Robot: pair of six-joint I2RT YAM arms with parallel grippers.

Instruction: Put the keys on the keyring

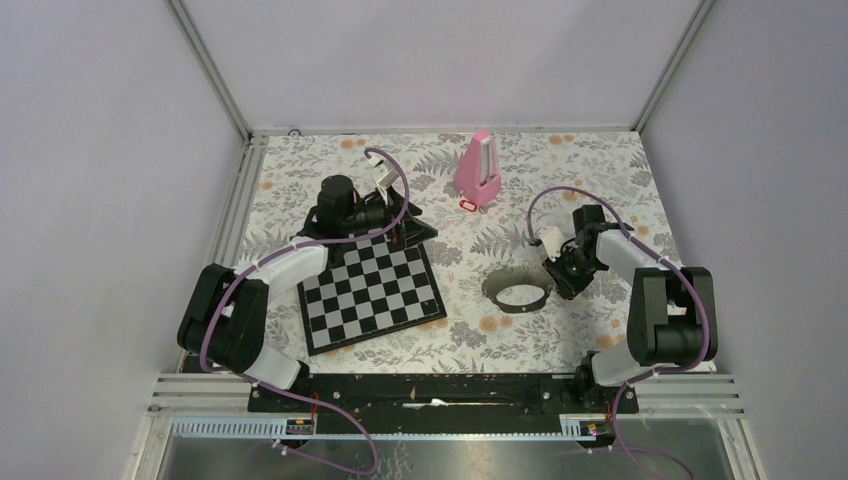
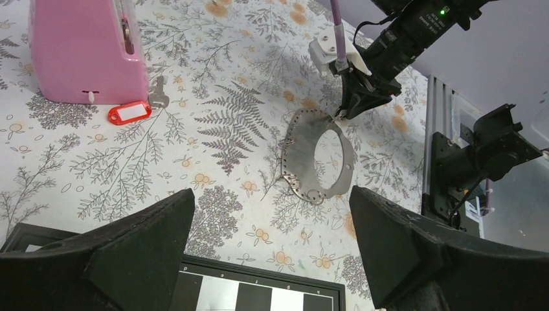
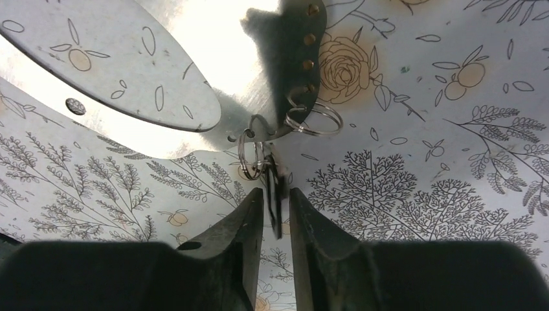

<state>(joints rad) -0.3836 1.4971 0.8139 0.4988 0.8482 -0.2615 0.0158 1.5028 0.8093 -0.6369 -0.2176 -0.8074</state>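
The keyring (image 1: 518,293) is a pale silvery band bent into a loop, with holes and small split rings (image 3: 314,120) along it; it lies right of the chessboard and also shows in the left wrist view (image 2: 299,155). A thin dark key (image 3: 274,175) hangs from one split ring on the band. My right gripper (image 3: 276,192) stands narrowly open around this key, with a slit on each side. The red-headed key (image 2: 129,112) lies at the metronome's foot (image 1: 467,205). My left gripper (image 2: 268,194) is wide open and empty above the chessboard's far edge (image 1: 400,228).
A tall pink metronome (image 1: 480,165) stands at the back centre. The chessboard (image 1: 372,290) lies in front of the left arm. Metal frame rails border the floral table cover (image 1: 560,335) at the left, back and near edges.
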